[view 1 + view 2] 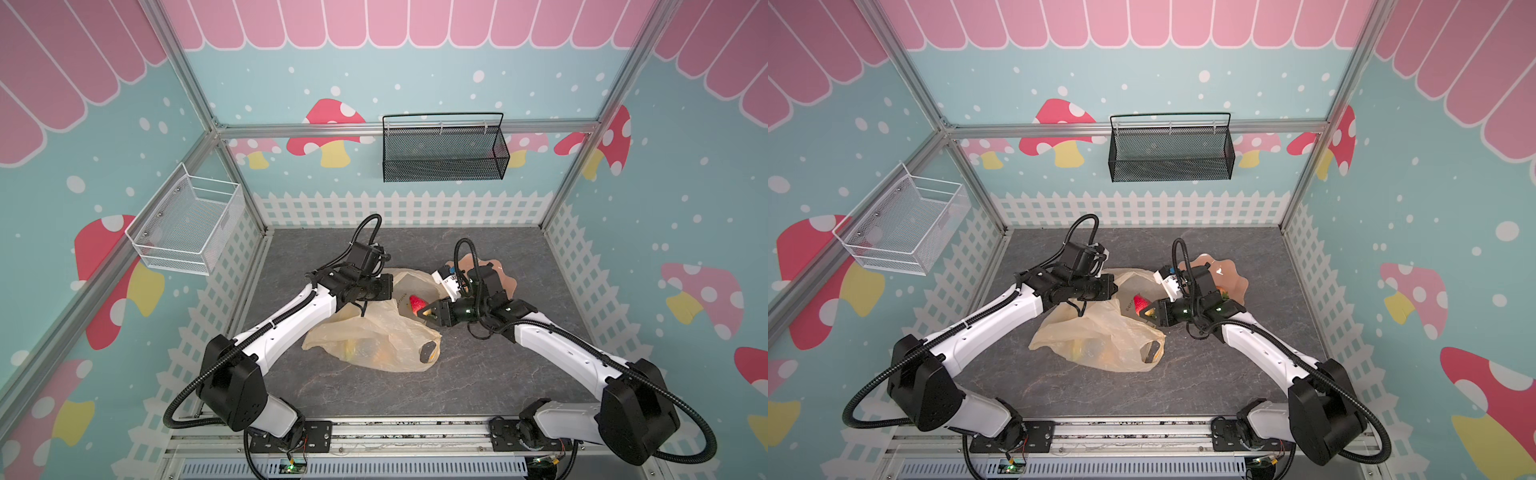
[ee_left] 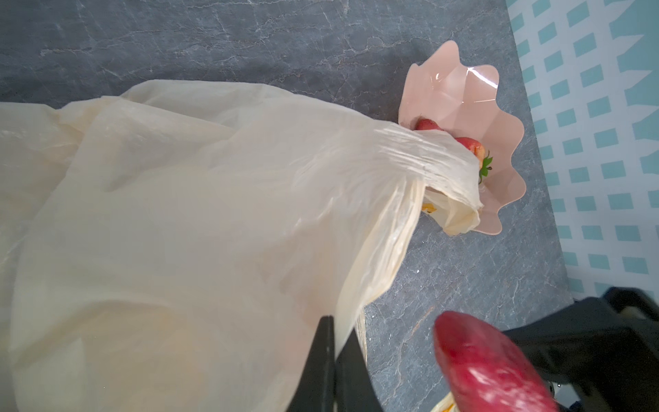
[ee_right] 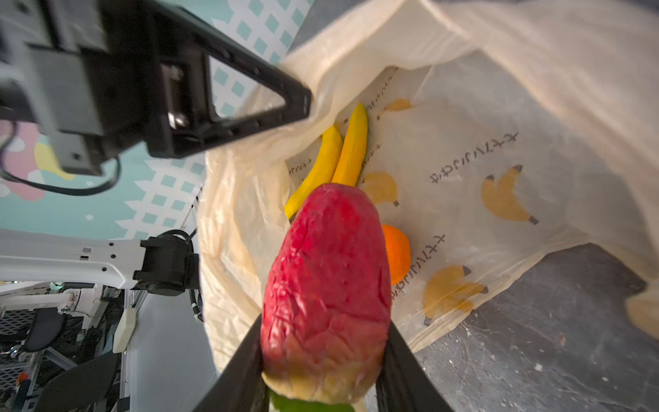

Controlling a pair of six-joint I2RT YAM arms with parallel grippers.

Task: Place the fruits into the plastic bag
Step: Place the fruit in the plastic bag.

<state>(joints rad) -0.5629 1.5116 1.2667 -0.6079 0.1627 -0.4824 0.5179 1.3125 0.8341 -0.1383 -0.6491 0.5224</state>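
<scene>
Black right tool (image 3: 324, 323): narrowed on the red fruit (image 3: 326, 257), gripping near its leafy end, tip aimed into the bag mouth.
Left tool (image 2: 337, 360): pinched shut on the edge of the plastic bag (image 1: 374, 332), holding the mouth lifted and open.
Red fruit: at the mouth, just over the lip, not yet down among the others.
Bag contents: two bananas (image 3: 342, 157) and a tangerine (image 3: 397, 253), lying deep inside, well past the fruit's tip.
Step in hand: probably the drop. Best to carry the tip further past the lip before parting the jaws, to avoid landing on the thin film edge and rolling out.
Left hold: best kept high and taut, given the risk of slack film sagging across the opening.
Release: small and gentle, then straight back along the entry line, clear of the film.
Bowl (image 2: 499, 107): pink, on the grey surface (image 1: 478, 374) just beyond the bag, with more red fruits (image 2: 470, 144) inside, partly hidden behind a handle loop.
</scene>
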